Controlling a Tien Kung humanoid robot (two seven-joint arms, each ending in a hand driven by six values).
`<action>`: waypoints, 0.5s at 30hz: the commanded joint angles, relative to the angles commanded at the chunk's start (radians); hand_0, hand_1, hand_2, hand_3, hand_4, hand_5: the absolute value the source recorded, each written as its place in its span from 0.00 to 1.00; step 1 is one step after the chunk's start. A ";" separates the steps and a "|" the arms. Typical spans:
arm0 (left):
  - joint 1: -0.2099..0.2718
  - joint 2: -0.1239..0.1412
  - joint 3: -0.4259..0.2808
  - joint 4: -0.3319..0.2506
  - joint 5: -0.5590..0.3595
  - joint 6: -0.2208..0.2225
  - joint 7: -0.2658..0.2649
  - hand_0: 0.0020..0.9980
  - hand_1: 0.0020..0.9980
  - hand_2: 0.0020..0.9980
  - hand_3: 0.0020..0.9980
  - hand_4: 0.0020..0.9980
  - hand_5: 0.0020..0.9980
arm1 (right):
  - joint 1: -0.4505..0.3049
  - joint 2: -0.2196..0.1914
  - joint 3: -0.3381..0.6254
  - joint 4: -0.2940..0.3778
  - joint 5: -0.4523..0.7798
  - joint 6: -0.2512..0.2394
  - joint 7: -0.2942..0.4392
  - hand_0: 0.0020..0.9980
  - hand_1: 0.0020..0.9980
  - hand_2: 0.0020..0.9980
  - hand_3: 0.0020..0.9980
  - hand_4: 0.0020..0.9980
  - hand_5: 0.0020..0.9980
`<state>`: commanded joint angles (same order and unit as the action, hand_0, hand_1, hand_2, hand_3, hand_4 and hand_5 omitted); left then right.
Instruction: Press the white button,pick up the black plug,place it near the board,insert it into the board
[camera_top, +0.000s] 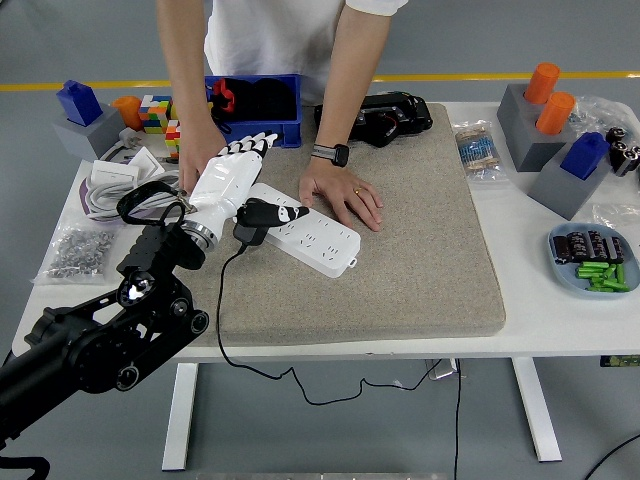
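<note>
The white power strip (318, 236) lies at an angle on the grey mat (420, 250). The black plug (254, 217) sits on the strip's left end, and its black cable (222, 300) runs down over the table's near edge. My left hand (236, 176) is white, with its fingers stretched out toward the blue bin and its thumb lying beside the plug; it holds nothing. A person's hand (345, 196) rests flat at the strip's far side. The person's other hand (199, 150) is just behind my left hand. I cannot make out the white button.
A blue bin (258, 108), a black device (378, 118) and colour cubes (157, 115) stand at the back. White cable coils (110, 185) and a bag of screws (74, 250) lie at the left. Grey holders (545, 125) and a tray of parts (594, 260) are at the right.
</note>
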<state>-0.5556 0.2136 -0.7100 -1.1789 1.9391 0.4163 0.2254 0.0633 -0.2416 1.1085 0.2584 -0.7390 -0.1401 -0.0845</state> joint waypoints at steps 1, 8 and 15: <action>0.012 0.015 -0.004 -0.009 -0.005 -0.003 -0.018 0.96 0.98 0.95 0.92 0.99 0.56 | -0.001 0.000 0.002 0.000 0.000 0.000 0.000 0.64 0.57 0.59 0.54 0.63 0.30; 0.093 0.103 -0.013 0.006 -0.084 -0.042 -0.206 0.96 0.97 0.91 0.88 0.87 0.63 | -0.003 0.000 0.010 -0.001 -0.001 0.001 0.000 0.64 0.57 0.59 0.54 0.63 0.30; 0.127 0.115 -0.006 0.023 -0.074 -0.055 -0.208 0.98 0.97 0.91 0.88 0.81 0.70 | 0.000 0.000 0.013 0.002 -0.003 0.001 0.001 0.64 0.57 0.59 0.54 0.63 0.30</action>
<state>-0.4282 0.3288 -0.7158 -1.1558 1.8647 0.3617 0.0170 0.0635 -0.2417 1.1216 0.2605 -0.7419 -0.1395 -0.0835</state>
